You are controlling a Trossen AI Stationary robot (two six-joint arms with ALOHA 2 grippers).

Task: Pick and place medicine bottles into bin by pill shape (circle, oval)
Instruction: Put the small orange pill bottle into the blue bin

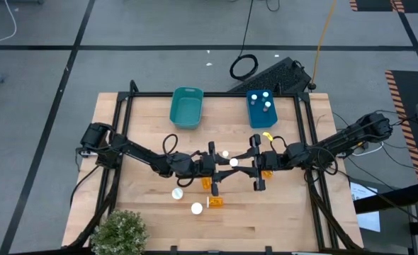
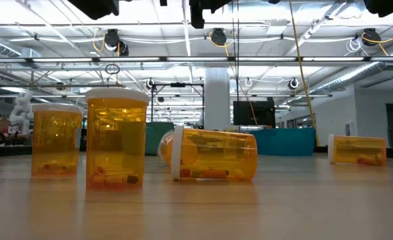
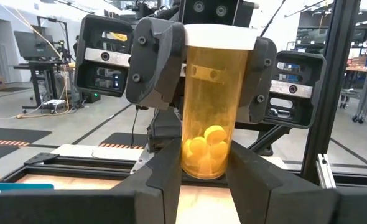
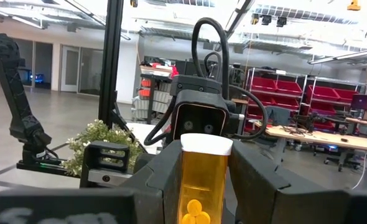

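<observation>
Clearly a handover mid-air: both grippers met over the table's middle, left gripper (image 1: 215, 164) and right gripper (image 1: 253, 164) facing each other with one bottle (image 1: 233, 163) between them. Left wrist view showed the left fingers (image 3: 165, 168) closed on the bottle's (image 3: 211, 112) lower part and the right arm's fingers clamped on its upper sides near the white cap; round yellow pills (image 3: 205, 144) sat at the bottom. Right wrist view agreed: right fingers (image 4: 162, 180) pressed on the same bottle (image 4: 202, 180). So both claws were nearly closed, narrowed to bottle width, both holding it.

To do it well, probably: confirm one grip is firm before the other releases, open that one fully, back straight out so the bottle doesn't tilt. Round pills, so it goes to whichever bin takes circles; the blue bin (image 1: 252, 113) at far right already held bottles, the teal bin (image 1: 175, 113) at far left looked empty.

Surface: light wood table (image 1: 287, 212), black frame. Loose bottles near centre, some upright (image 2: 116, 140), some lying (image 2: 213, 155). Plant (image 1: 120, 232) at near left corner. Room: open lab, grey floor, shelving behind.
</observation>
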